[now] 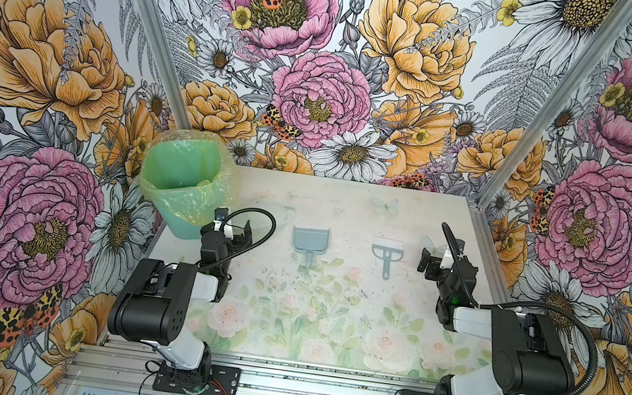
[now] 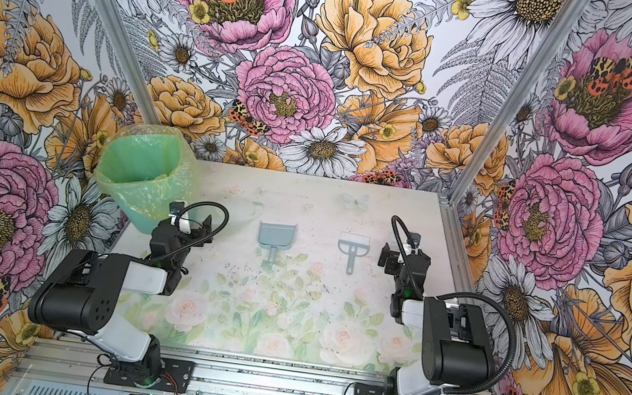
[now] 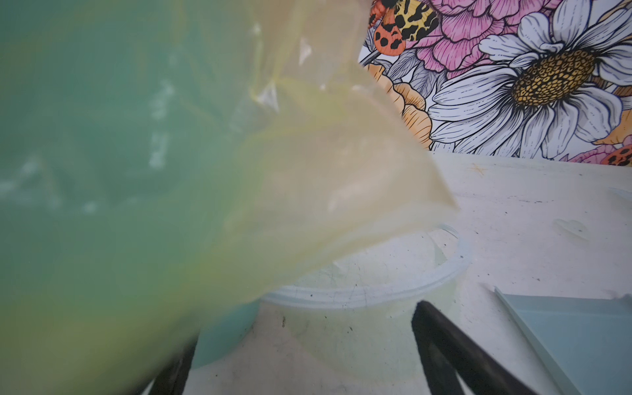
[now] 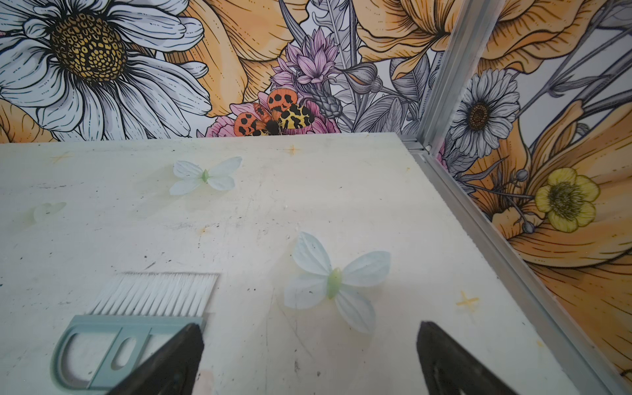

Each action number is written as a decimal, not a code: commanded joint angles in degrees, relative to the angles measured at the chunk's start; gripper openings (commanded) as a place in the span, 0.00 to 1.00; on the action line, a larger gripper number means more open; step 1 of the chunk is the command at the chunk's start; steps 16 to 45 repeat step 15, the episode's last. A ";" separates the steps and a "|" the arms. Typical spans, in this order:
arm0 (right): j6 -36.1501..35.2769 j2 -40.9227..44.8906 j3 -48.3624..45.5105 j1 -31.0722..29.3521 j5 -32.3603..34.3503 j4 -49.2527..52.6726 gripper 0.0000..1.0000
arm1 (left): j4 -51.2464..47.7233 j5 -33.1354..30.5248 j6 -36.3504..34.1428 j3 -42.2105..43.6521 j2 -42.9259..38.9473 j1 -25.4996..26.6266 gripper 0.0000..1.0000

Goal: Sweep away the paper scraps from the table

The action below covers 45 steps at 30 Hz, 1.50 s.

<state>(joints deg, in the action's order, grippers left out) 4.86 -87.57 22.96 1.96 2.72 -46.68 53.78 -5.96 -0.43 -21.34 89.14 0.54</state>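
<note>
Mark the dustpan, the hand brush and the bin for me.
dustpan (image 1: 310, 240): in a top view, on its flat pan.
hand brush (image 4: 154, 294): right wrist view, on its white bristles.
green bin (image 1: 180, 165): in a top view, on its inner wall.

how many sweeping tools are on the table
2: the grey-blue dustpan left of centre and the hand brush to its right, both lying flat, apart. None looks hidden.

In the left wrist view the green plastic bin in its yellowish bag (image 3: 85, 136) is blurred and mostly hides one finger of the left gripper (image 3: 297, 342), and the edge cuts the grey-blue plastic dustpan (image 3: 581, 342).
</note>
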 commanded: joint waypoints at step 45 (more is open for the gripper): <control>-0.01 -0.45 -0.28 0.04 -0.09 -2.45 1.00 | -0.31 0.41 -0.19 -0.46 -0.29 -0.69 0.98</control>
